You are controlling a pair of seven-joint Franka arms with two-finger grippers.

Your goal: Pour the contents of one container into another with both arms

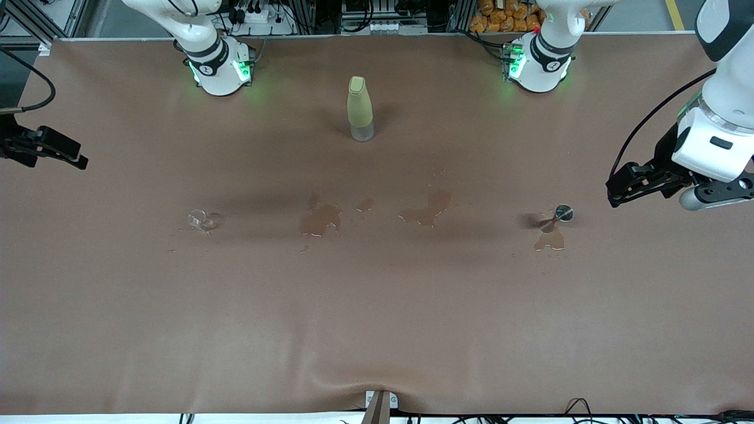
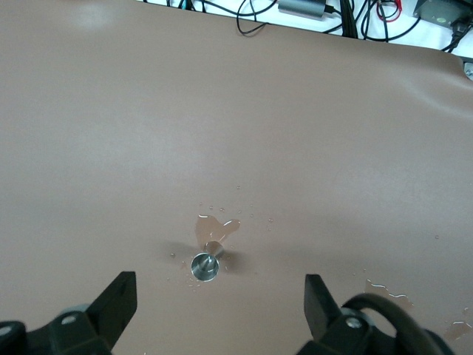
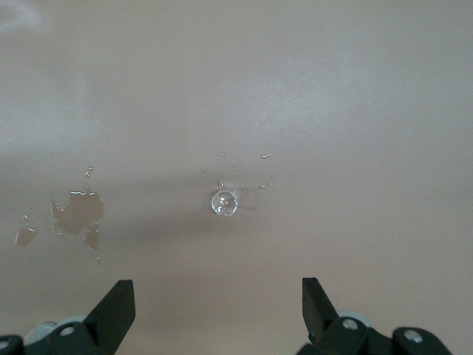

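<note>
The left gripper hangs with its jaws spread wide and empty over the left arm's end of the table, the right gripper likewise wide and empty over the right arm's end; I can read no writing on anything here. The tiny metal cup stands upright near the left gripper, a small puddle just beside it; the glass cup, nearly colourless, stands toward the right arm's end among droplets. Between them lie brown spills; the tall yellow-green bottle stands upright nearer the bases.

The brown table carries a glass cup, metal cup, yellow-green bottle and wet puddles.
</note>
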